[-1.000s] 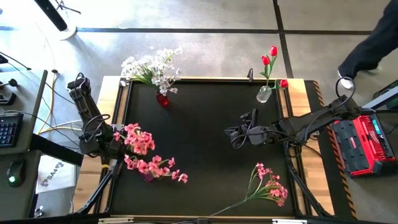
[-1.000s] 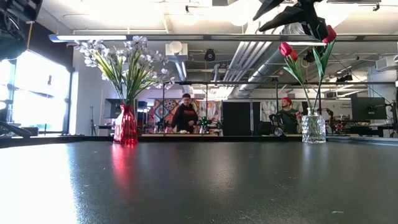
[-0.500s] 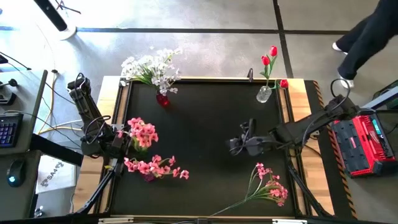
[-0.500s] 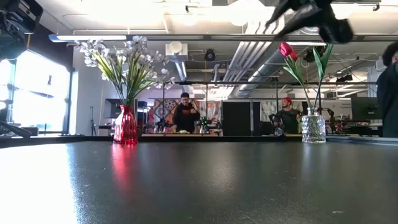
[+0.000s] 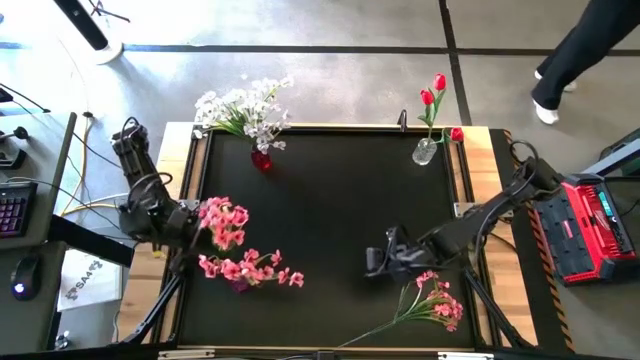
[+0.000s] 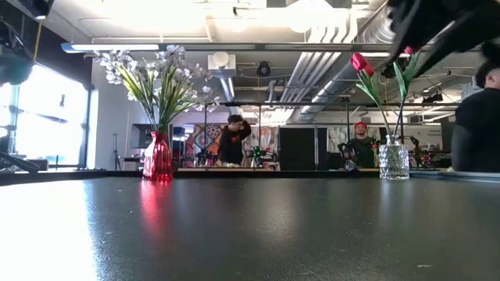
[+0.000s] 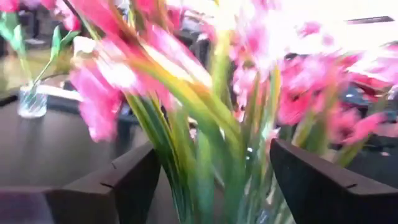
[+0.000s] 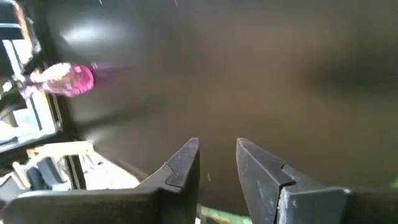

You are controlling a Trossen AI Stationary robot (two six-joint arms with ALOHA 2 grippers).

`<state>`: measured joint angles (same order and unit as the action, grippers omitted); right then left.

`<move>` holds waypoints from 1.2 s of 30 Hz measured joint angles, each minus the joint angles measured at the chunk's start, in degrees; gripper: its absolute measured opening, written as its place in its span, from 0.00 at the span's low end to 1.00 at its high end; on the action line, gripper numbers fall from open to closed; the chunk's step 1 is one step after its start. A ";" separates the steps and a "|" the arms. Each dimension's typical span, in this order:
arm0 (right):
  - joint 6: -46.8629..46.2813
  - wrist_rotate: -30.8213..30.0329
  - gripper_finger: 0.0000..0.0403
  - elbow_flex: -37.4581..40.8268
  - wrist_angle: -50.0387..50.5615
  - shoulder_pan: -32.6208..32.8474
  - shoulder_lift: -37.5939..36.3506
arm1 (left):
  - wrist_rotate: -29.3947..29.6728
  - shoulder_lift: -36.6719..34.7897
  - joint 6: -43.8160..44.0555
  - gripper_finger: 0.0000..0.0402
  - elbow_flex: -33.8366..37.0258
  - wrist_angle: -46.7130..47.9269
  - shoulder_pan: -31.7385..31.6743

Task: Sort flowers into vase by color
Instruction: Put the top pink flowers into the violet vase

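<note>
A spray of pink flowers (image 5: 225,222) leans out of a small pink vase (image 5: 238,284) at the table's left, beside another pink spray (image 5: 255,268). My left gripper (image 5: 185,225) holds the other spray, level; the green stems (image 7: 205,162) are gripped between its fingers. My right gripper (image 5: 372,262) is open by a narrow gap and slants down over the mat, just left of a loose pink spray (image 5: 437,300) that lies flat near the front right. White flowers stand in a red vase (image 5: 260,160), red tulips in a clear vase (image 5: 425,150).
The black mat (image 5: 330,200) lies bare between the vases. A wooden rim (image 5: 478,180) frames it. A red case (image 5: 590,235) sits off the table's right side. A person (image 5: 590,50) walks past the far right corner; others (image 6: 233,144) show in the room behind.
My left gripper still holds one pink spray's stems; the other spray stays leaning in the pink vase. My right gripper has swung toward the table's near edge and down, rolling its wrist, toward the loose pink spray.
</note>
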<state>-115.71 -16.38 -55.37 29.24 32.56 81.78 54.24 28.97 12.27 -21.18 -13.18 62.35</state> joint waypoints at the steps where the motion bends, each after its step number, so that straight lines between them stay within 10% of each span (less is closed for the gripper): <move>1: -1.39 0.87 0.23 -0.43 0.68 0.83 0.00 | -0.68 -0.80 -0.93 0.73 -0.13 0.04 0.00; 15: -8.77 24.64 0.34 -2.50 -1.58 8.87 1.19 | -3.06 -14.69 -7.93 0.80 -1.00 2.38 0.00; 23: 14.70 33.09 0.49 -2.54 -3.48 9.91 8.58 | -4.90 -18.27 -13.81 0.80 -4.02 5.99 0.02; 36: 46.94 32.03 0.42 -2.52 6.07 12.31 18.10 | 0.36 -18.23 -27.44 0.80 -11.08 6.32 0.01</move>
<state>-68.76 15.65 -57.89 35.31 44.87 99.88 54.60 10.73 -15.17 -32.26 -6.87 62.36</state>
